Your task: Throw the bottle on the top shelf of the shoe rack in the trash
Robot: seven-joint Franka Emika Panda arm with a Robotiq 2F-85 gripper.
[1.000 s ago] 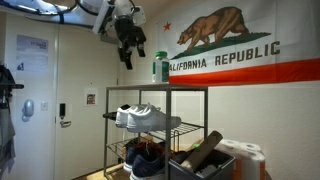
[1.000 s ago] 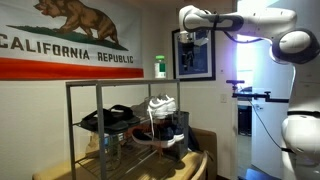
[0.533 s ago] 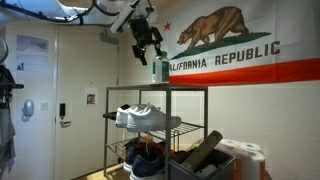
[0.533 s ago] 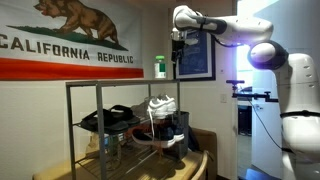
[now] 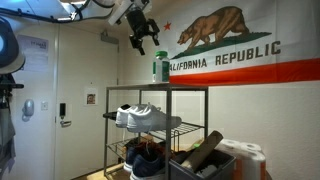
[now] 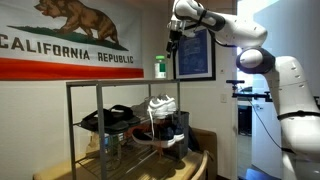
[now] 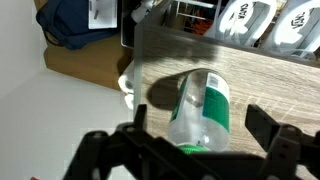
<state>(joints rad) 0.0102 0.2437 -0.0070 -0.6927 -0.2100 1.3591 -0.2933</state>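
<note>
The small green bottle (image 5: 160,67) with a green top stands upright on the top shelf (image 5: 185,89) of the dark metal shoe rack (image 5: 166,130). It shows in both exterior views (image 6: 160,67). My gripper (image 5: 142,38) hangs open in the air above and beside it (image 6: 172,42), not touching. In the wrist view the bottle (image 7: 203,100) lies below, between my open fingers (image 7: 200,128), standing on a wood-grain surface (image 7: 260,85). The dark grey trash bin (image 5: 184,161) sits low beside the rack.
White sneakers (image 5: 145,117) and dark shoes (image 6: 115,118) fill the lower shelves. A California flag (image 5: 240,50) hangs on the wall behind the rack. A pack of white paper rolls (image 5: 245,155) stands by the bin. A door (image 5: 35,100) is off to the side.
My arm has swung across toward the rack. The gripper has moved from well aside of the bottle to just above and beside it. The bottle has not moved.
</note>
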